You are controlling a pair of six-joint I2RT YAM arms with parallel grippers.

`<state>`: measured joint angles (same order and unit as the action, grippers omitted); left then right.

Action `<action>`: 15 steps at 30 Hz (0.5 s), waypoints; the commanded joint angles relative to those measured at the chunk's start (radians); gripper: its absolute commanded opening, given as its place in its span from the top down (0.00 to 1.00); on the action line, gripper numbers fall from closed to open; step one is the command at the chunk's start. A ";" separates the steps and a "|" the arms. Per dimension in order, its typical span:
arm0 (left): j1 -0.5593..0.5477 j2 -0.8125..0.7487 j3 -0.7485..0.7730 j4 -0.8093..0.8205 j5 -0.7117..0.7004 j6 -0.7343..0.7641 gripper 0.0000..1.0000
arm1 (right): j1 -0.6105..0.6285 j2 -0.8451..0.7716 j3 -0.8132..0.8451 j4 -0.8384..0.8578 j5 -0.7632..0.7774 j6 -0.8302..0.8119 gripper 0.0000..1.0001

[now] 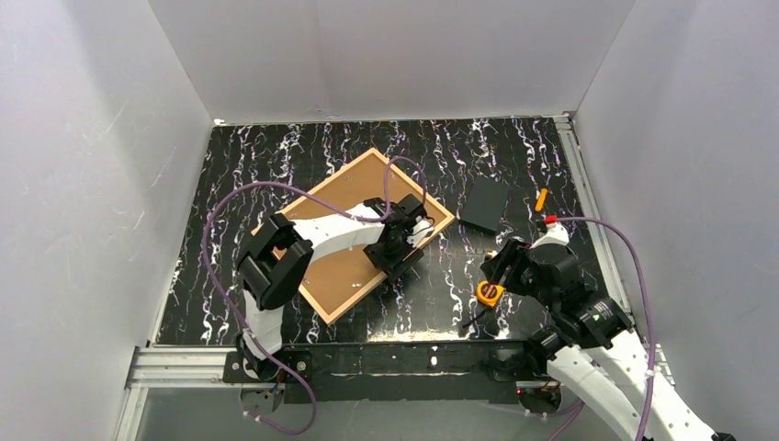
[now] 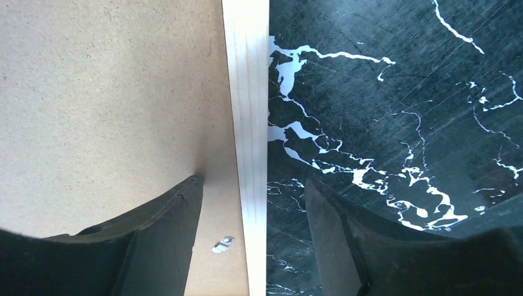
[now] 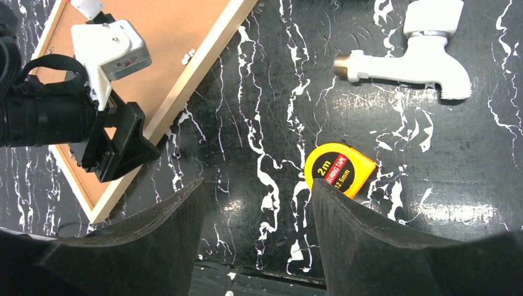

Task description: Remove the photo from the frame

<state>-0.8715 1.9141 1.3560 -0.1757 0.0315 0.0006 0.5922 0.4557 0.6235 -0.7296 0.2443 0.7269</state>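
Lying face-down, pale wood frame (image 2: 250,123) around brown-backed photo (image 2: 111,92).

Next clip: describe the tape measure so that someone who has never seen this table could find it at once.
On the black marbled table, look right of the frame, by the tip of the right pincer. The tape measure lies there, nearer the arms than a white tap. It alone is a small yellow case with a red label.
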 commanded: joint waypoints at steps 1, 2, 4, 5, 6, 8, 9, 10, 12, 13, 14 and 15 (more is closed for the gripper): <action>-0.020 0.002 -0.026 -0.046 -0.085 0.007 0.41 | 0.005 -0.034 -0.030 0.032 0.004 0.032 0.28; -0.023 0.001 -0.030 -0.041 -0.096 -0.016 0.43 | 0.004 -0.041 -0.029 0.025 0.006 0.036 0.28; -0.033 -0.006 -0.054 -0.018 -0.115 -0.025 0.48 | 0.004 -0.054 -0.026 0.010 0.018 0.041 0.27; -0.040 -0.011 -0.063 -0.005 -0.126 -0.028 0.51 | 0.004 -0.062 -0.025 0.004 0.025 0.041 0.27; -0.046 -0.013 -0.073 0.005 -0.138 -0.030 0.53 | 0.004 -0.067 -0.024 -0.002 0.031 0.040 0.26; -0.061 -0.020 -0.088 0.015 -0.164 -0.032 0.60 | 0.004 -0.076 -0.022 -0.008 0.038 0.043 0.26; -0.068 -0.024 -0.095 0.020 -0.176 -0.036 0.65 | 0.004 -0.079 -0.023 -0.008 0.039 0.044 0.24; -0.073 -0.025 -0.102 0.028 -0.184 -0.039 0.69 | 0.004 -0.081 -0.023 -0.007 0.040 0.046 0.23; -0.083 -0.028 -0.116 0.039 -0.207 -0.047 0.78 | 0.005 -0.081 -0.022 -0.006 0.038 0.048 0.19; -0.087 -0.029 -0.124 0.042 -0.214 -0.051 0.83 | 0.005 -0.080 -0.025 -0.006 0.040 0.048 0.17; -0.087 -0.034 -0.126 0.043 -0.215 -0.058 0.89 | 0.004 -0.081 -0.026 -0.005 0.040 0.048 0.15; -0.087 -0.041 -0.132 0.040 -0.216 -0.065 0.94 | 0.005 -0.083 -0.027 -0.005 0.039 0.048 0.12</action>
<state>-0.9543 1.8812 1.2816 -0.0692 -0.1532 -0.0414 0.5922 0.3809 0.5919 -0.7425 0.2604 0.7650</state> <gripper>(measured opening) 0.156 0.839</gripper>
